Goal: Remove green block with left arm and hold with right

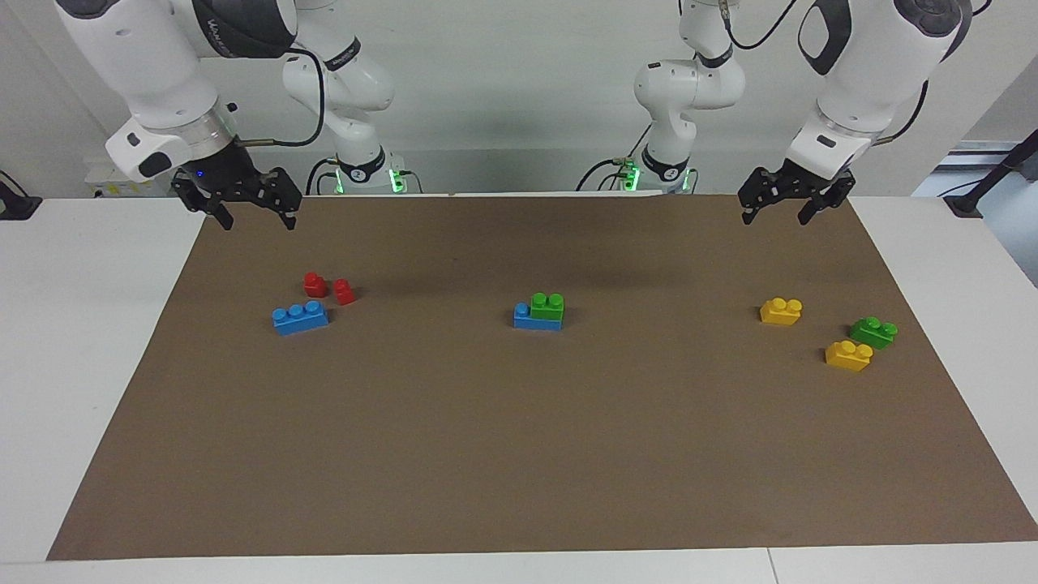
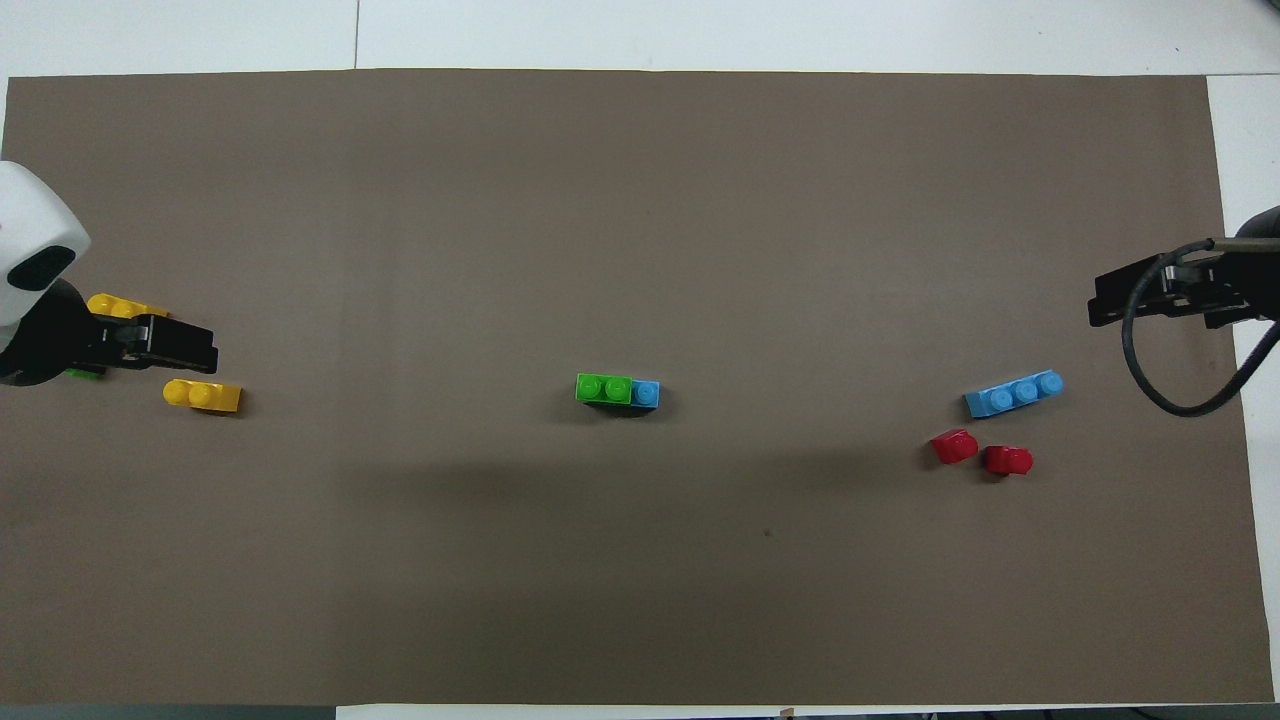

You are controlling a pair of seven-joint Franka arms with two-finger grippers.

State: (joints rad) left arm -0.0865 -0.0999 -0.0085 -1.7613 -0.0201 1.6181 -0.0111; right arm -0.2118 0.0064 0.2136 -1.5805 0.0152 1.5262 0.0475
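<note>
Facing view first: we see the green block stacked on a blue brick mid-mat, studs up, covering the blue brick's end toward the left arm, with one blue stud bare. The left gripper hangs over the mat's robot-side edge at the left arm's end, fingers spread, holding nothing; the right gripper hangs over the mat's corner nearest the right arm's base, fingers likewise released and empty. We judge no step begun: both arms wait well apart from the stack. The next move calls for the right gripper to pin the blue brick while the left takes the green block by its sides and pulls up. A second green brick lies between two yellow bricks at the left arm's end; it is loose, so we take the stacked one as the target. Overhead view: the green block sits near the middle of the brown mat, with open room all round it. A loose blue brick and two red pieces lie toward the right arm's end, clear of a straight reach. The mat's edges are far from the stack.
</note>
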